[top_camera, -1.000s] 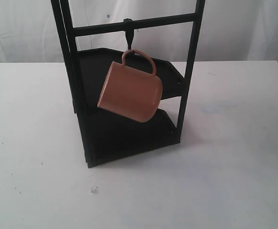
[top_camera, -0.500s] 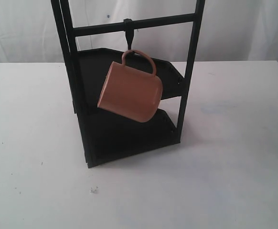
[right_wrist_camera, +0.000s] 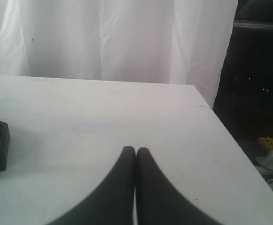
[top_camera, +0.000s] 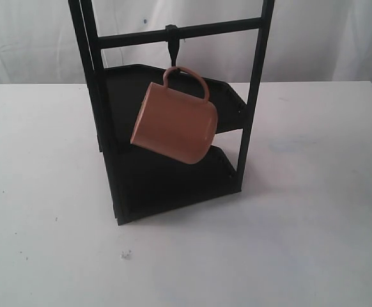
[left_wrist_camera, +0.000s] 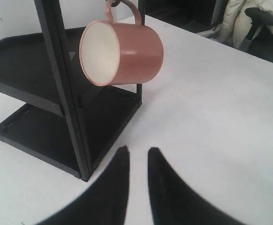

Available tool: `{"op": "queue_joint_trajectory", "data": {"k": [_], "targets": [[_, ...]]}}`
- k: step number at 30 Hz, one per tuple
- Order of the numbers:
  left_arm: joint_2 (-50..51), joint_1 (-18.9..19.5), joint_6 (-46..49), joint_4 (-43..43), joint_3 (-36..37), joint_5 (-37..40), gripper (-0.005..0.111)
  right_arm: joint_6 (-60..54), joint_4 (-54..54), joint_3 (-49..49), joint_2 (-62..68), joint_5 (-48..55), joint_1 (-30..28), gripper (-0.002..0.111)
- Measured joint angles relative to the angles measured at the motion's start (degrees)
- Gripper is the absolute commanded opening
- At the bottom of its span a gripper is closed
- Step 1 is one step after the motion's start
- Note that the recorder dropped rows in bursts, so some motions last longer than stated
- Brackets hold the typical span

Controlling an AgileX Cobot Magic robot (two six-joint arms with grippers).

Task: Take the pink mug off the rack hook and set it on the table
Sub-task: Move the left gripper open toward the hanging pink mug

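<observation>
Black and curved, the left end effector (left_wrist_camera: 137, 151) hovers low over the white desk (left_wrist_camera: 211, 108) with its tips a little apart, gripping nothing, just short of the black frame's (left_wrist_camera: 64, 93) corner post. Beyond and above it, the pink mug (left_wrist_camera: 127, 51) hangs between the frame's posts, its loop handle caught on the rack hook (top_camera: 172, 48) on the crossbar. The mug is tilted with its cream mouth turned toward this end effector, well clear of the tips and of the desk. The right end effector (right_wrist_camera: 135, 151) is pressed together and empty, over the desk off to one side of the frame, well apart from the mug.
</observation>
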Motion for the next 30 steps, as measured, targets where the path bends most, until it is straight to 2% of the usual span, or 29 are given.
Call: {"op": "queue_joint_trajectory", "data": {"k": [2,3,17,20,30], "targets": [[1.0,0.0,1.3,-0.3,0.0,-0.7,0.068,0.0,0.0,0.0,0.0,0.0,0.0,0.0],[1.7,0.0,2.4,-0.4,0.0,-1.5,0.071,0.0,0.0,0.0,0.0,0.0,0.0,0.0],[19.3,-0.4,11.1,-7.5,0.0,-14.2,0.07,0.0,0.0,0.0,0.0,0.0,0.0,0.0],[22.0,-2.3,12.0,-8.0,0.0,-15.5,0.07,0.0,0.0,0.0,0.0,0.0,0.0,0.0],[24.8,-14.5,16.9,-8.4,-0.3,-18.3,0.07,0.0,0.0,0.0,0.0,0.0,0.0,0.0]]}}
